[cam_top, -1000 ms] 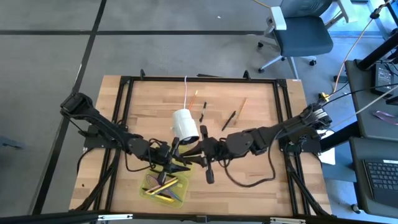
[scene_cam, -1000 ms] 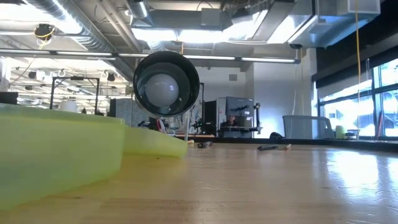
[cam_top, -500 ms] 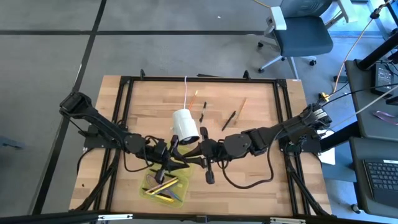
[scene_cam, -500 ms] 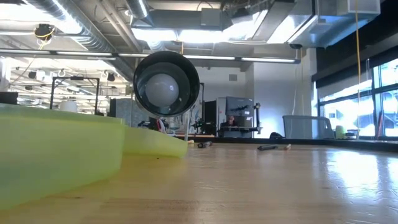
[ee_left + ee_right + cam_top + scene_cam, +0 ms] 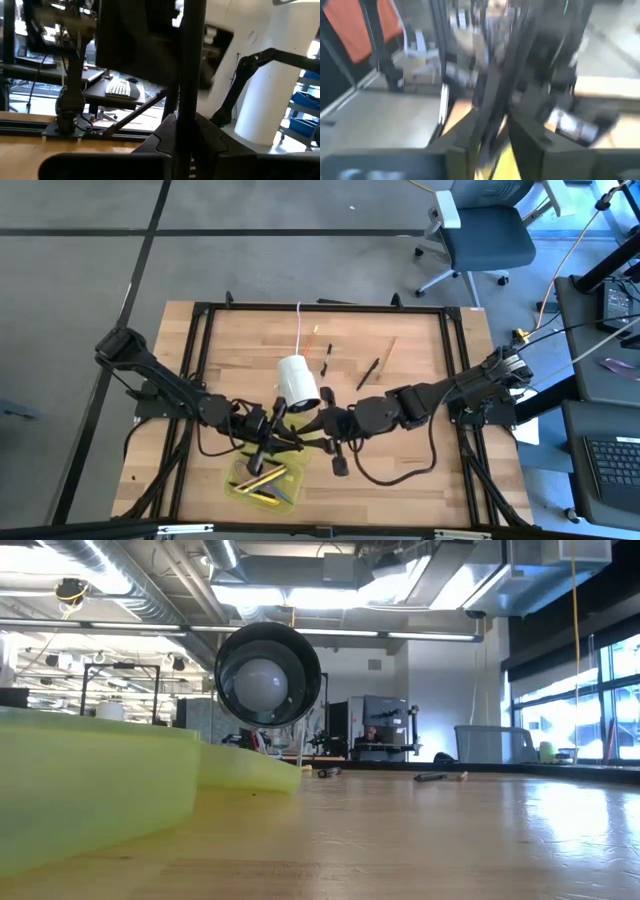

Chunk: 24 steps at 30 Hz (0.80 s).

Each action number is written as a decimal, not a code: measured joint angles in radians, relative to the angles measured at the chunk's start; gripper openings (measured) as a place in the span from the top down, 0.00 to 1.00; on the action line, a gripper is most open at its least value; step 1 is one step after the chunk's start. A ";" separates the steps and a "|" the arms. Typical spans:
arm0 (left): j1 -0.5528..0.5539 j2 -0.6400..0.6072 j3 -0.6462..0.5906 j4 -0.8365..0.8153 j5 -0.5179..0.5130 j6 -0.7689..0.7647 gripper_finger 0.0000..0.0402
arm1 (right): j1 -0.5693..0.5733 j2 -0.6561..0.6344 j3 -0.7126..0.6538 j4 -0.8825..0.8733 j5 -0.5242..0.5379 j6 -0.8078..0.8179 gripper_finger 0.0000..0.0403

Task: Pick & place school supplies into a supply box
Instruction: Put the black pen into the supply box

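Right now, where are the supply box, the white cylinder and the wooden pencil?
supply box point(image 5: 262, 480), high view, its yellow-green floor.
white cylinder point(image 5: 297, 381), high view, middle of its side.
wooden pencil point(image 5: 389, 351), high view, mid-shaft, far right of the table.

High view evenly lit, sharp, soft shadows. Low view: bright ceiling lights point(image 5: 330, 595), window point(image 5: 575, 725) glare sheening table point(image 5: 420, 840); near yellow-green box point(image 5: 90, 785) out of focus. Right wrist view heavily motion-blurred; left wrist view dim, backlit, soft.

A white cylinder point(image 5: 298, 381) on a cord point(image 5: 300, 322) is being seen up in the air above the table point(image 5: 420, 350); an office chair point(image 5: 483, 235) is standing on the floor beyond the table.
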 joint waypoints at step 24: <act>-0.099 -0.006 0.308 -1.424 0.200 -0.452 0.94 | -0.039 -0.128 0.000 -0.912 0.273 0.531 0.50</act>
